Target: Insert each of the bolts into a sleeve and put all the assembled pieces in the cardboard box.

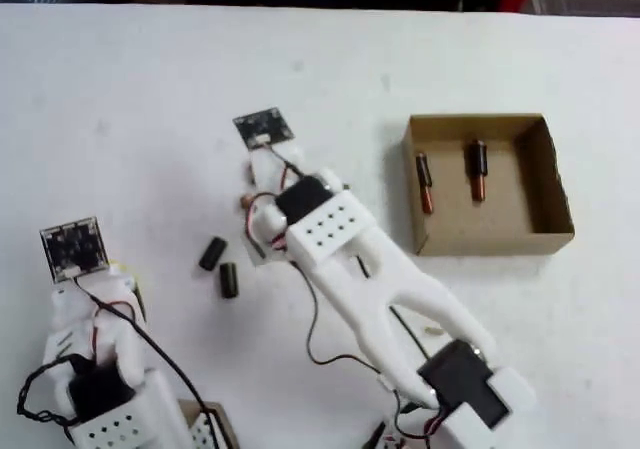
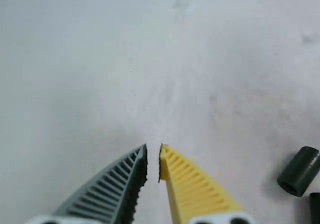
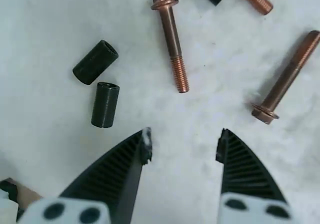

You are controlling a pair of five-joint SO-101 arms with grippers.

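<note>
at 3 o'clock on the counter [image 1: 150, 89], a cardboard box [image 1: 545, 184] with two assembled pieces [image 1: 424, 181] lying side by side inside; just off centre toward 8 o'clock, two black sleeves [image 1: 212, 253] near each other. right end effector [image 3: 182, 141] spread open, gripping nothing, two loose bolts [image 3: 171, 39] flat on the counter just beyond its tips. left end effector [image 2: 153, 159] farther out toward 8 o'clock, closed to a hairline gap, gripping nothing.
</note>
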